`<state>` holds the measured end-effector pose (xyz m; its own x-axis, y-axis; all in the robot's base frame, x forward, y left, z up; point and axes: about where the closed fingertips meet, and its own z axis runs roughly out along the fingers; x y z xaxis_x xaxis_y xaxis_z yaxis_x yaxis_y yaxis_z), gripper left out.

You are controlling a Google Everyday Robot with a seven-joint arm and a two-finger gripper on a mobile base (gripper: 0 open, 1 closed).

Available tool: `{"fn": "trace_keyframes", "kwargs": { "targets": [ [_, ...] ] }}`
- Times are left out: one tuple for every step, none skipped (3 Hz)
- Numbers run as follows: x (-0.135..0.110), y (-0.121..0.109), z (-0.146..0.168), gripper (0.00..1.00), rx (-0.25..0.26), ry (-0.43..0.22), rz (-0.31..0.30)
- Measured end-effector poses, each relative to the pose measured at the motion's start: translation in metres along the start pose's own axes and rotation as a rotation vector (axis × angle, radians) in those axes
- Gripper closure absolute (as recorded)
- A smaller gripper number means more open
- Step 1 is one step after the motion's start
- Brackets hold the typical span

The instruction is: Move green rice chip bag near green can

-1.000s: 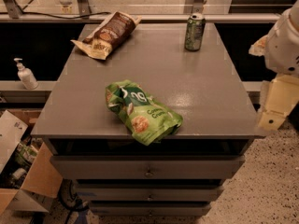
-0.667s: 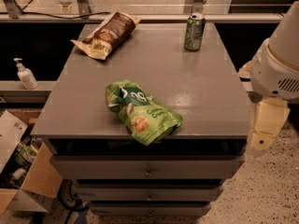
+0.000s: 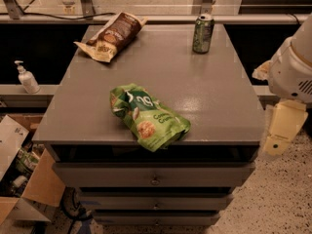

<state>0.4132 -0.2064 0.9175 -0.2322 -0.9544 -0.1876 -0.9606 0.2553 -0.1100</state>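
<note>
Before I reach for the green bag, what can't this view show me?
Camera view only:
- Gripper, low off the table's right front corner: arm cut off by the right edge.
- Green can: markings too small to read.
- Green rice chip bag: lettering partly lost in its folds.

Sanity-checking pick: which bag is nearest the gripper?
The green rice chip bag, front edge; the brown bag lies far-left. The gripper hangs right of the table.

Tabletop [image 3: 209,91]: green rice chip bag [image 3: 148,116]; green can [image 3: 203,33]; brown bag [image 3: 112,35] (gripper [image 3: 282,128] off right edge)
</note>
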Motion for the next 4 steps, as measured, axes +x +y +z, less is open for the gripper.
{"fn": "trace_keyframes", "kwargs": {
  "targets": [
    [-0.001,0.008,0.014,0.00,-0.033,-0.078,0.032],
    [-0.013,0.033,0.050,0.00,-0.104,-0.135,0.028],
    [-0.013,0.033,0.050,0.00,-0.103,-0.135,0.028],
    [-0.036,0.030,0.050,0.00,-0.098,-0.166,0.012]
  ]
}}
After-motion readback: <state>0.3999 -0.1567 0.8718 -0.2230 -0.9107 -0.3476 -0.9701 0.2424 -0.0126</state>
